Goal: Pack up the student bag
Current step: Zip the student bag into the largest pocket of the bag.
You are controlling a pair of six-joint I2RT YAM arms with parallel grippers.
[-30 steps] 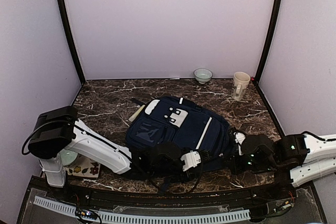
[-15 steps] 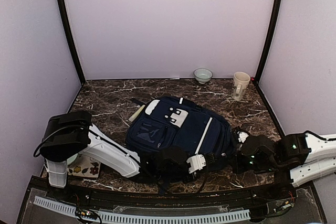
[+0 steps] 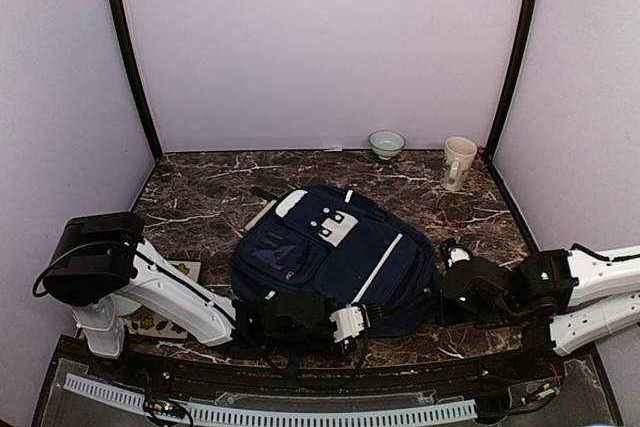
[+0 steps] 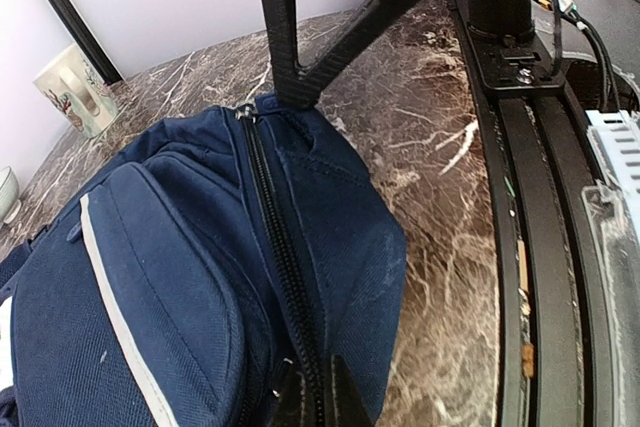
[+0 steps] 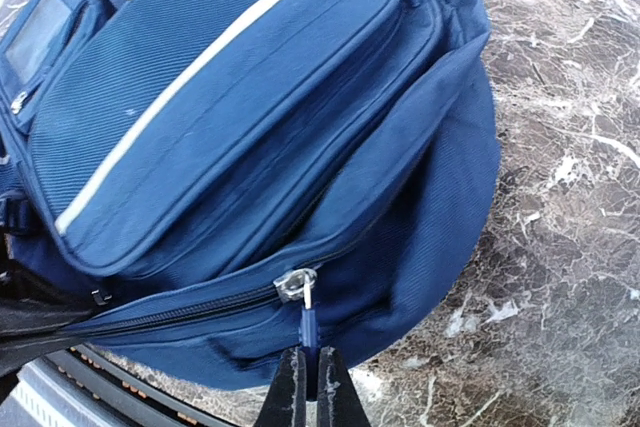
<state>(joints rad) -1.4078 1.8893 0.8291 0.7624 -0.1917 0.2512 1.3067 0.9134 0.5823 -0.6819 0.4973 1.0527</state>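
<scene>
The student bag [image 3: 330, 252], a navy backpack with white stripes, lies flat in the middle of the table. My left gripper [image 3: 375, 317] is at its near edge; in the left wrist view the left gripper [image 4: 312, 402] is shut on the bag [image 4: 180, 277], pinching the fabric right along the closed zipper [image 4: 275, 237]. My right gripper [image 3: 445, 297] is at the bag's near right corner. In the right wrist view the right gripper [image 5: 308, 387] is shut on the blue zipper pull [image 5: 308, 329], which hangs from the metal slider [image 5: 295, 284].
A small bowl [image 3: 387, 143] and a cream mug [image 3: 458, 163] stand at the back right. A flowered card [image 3: 165, 323] lies by the left arm's base. A pale stick [image 3: 262, 215] pokes out beside the bag's left side. The table's front rail [image 4: 540, 247] runs close by.
My left gripper has shut on the bag's zipper seam and drawn left. The bag has shifted slightly left. My right gripper stayed shut on the pull and followed a little.
</scene>
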